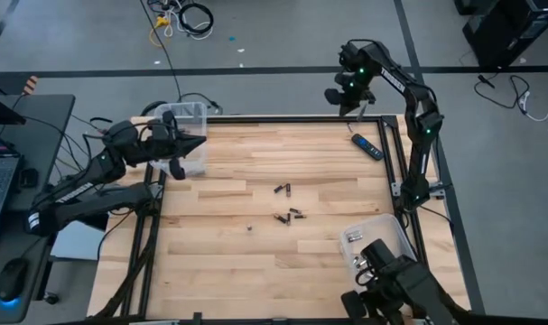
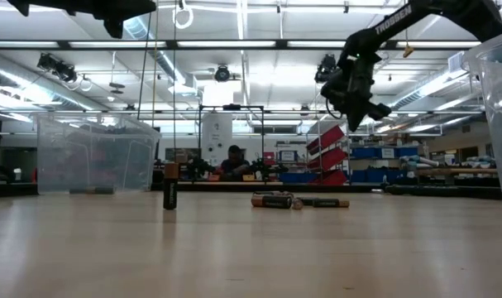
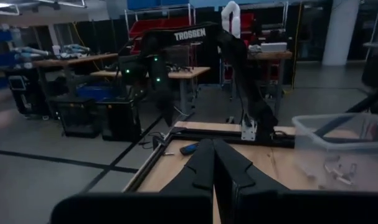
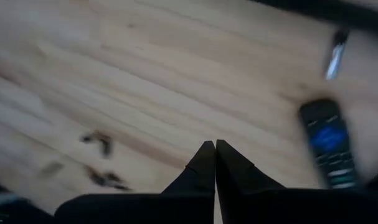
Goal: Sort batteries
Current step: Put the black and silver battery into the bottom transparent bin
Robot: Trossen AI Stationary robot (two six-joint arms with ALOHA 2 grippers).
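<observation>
Left gripper (image 1: 198,142): was held closed and empty, over the left clear bin (image 1: 190,117) at the table's left edge.
Batteries (image 1: 288,215): were scattered mid-table; one (image 2: 170,185) stood upright, the others (image 2: 272,200) lay flat, long axes running in different directions.
Right gripper (image 1: 360,114): was pinched closed, empty, near the remote (image 1: 366,146).
Surface: a wooden table (image 1: 228,271).
Room: a workshop with a seated person (image 2: 233,162).
</observation>
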